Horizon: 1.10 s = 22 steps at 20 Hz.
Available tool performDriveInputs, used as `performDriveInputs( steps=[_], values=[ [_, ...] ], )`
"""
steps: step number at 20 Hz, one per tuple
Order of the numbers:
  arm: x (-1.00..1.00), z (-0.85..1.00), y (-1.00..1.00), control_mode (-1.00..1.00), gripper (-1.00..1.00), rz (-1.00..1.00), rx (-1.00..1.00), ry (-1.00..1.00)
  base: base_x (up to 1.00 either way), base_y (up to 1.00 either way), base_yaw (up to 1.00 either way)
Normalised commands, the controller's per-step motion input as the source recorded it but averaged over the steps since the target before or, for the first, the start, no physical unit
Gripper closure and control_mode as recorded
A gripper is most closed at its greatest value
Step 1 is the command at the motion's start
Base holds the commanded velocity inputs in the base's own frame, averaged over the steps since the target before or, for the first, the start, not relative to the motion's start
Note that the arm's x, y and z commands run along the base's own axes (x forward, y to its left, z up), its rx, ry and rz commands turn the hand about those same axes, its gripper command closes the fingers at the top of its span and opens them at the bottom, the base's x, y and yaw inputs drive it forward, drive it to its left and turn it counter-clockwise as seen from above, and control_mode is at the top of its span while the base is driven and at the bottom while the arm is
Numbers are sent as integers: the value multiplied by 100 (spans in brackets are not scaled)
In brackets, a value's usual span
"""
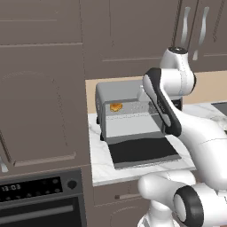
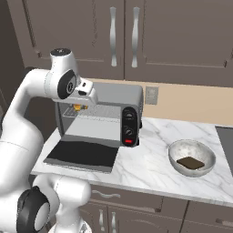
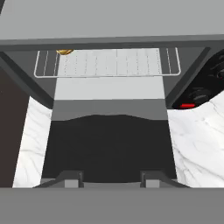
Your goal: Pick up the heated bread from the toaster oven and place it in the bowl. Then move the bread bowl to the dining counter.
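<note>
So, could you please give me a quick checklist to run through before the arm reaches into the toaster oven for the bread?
1. Toaster oven door dropped flat: ok.
2. Bread on the wire rack, at the rack's left side in the hand view: ok.
3. Hand empty, fingers apart: ok.
4. Hand lined up with bread: not ok, it faces the rack's middle.
5. Bowl free to take the bread: not ok, a dark flat piece lies in it.

toaster oven open — bowl beside
</note>
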Motion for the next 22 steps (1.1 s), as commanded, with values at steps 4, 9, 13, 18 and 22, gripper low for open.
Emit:
performDriveInputs(
  steps=[4, 9, 13, 18, 22],
  values=[
    [-12, 0, -4, -100, -100, -2, 0, -4, 0, 0, 0],
    [-37, -12, 0, -100, -100, 0, 0, -10, 0, 0, 0],
    [-58, -51, 0, -100, -100, 0, 0, -35, 0, 0, 0],
    [-21, -23, 0, -100, -100, 0, -1, -38, 0, 0, 0],
    [5, -1, 0, -100, -100, 0, -1, -22, 0, 0, 0]
  ],
)
